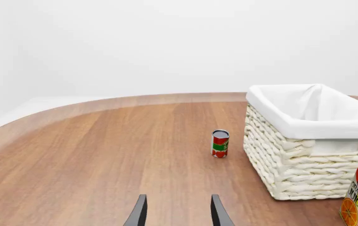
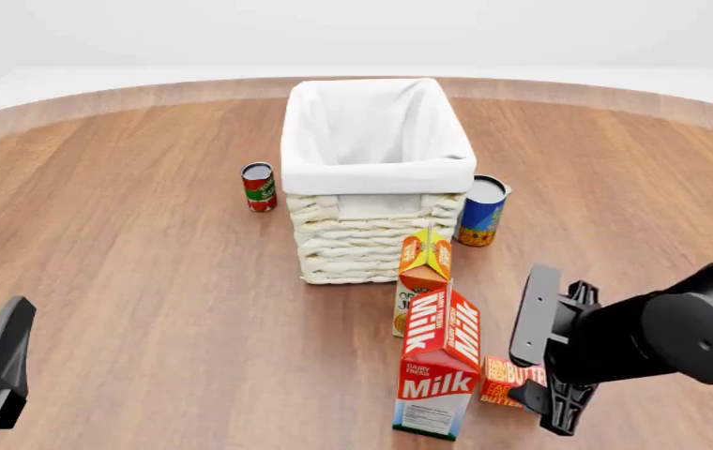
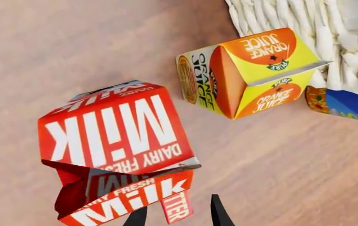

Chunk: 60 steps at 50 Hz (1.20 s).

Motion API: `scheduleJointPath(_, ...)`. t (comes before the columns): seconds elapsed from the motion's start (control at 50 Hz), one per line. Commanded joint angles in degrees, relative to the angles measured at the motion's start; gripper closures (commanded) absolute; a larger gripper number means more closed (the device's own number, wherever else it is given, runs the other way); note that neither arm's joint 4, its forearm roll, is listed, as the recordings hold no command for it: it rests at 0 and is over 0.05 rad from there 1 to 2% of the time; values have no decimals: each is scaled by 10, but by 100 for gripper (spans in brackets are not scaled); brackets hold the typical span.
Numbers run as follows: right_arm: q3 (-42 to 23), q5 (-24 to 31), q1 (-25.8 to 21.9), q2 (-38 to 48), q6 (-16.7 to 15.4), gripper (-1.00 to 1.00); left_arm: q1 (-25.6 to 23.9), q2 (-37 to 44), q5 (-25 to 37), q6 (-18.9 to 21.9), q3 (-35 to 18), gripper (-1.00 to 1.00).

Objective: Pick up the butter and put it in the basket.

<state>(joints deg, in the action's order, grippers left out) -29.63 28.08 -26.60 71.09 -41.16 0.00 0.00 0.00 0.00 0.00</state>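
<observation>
1. Butter (image 2: 510, 381) lies flat on the wooden table (image 2: 144, 281), at the near right, just right of the milk carton (image 2: 442, 367), which hides part of it. In the right wrist view only a narrow red strip of the butter (image 3: 177, 207) shows past the milk carton (image 3: 119, 141).
2. Right gripper (image 2: 542, 349) hangs just above and to the right of the butter; its fingers are spread apart, and nothing is clasped between them.
3. Orange juice carton (image 2: 422, 272) stands upright just behind the milk carton, close to the basket's near wall.
4. Basket (image 2: 375, 230) sits mid-table, well beyond the butter, its white liner folded over the rim.
5. Blue can (image 2: 483, 211) stands just beside the basket's right wall; a red can (image 2: 258, 187) stands near its left wall.
6. Left gripper (image 1: 177, 212) is low at the near left, well apart from everything; its fingers are parted and hold nothing.
</observation>
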Motion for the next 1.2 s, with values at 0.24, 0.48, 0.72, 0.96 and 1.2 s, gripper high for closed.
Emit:
scheduleJointPath(0.24, 14, -35, -4, 24, 7, -100, 0, 0, 0, 0, 0, -100)
scheduleJointPath(0.48, 26, -59, -10, 38, 14, -100, 0, 0, 0, 0, 0, -100)
scheduleJointPath(0.72, 39, -82, -10, 51, 20, -100, 0, 0, 0, 0, 0, -100)
scheduleJointPath(0.96, 42, -109, 8, 72, 6, 100, 0, 0, 0, 0, 0, -100)
scheduleJointPath(1.2, 31, -101, 20, 71, -4, 100, 0, 0, 0, 0, 0, -100)
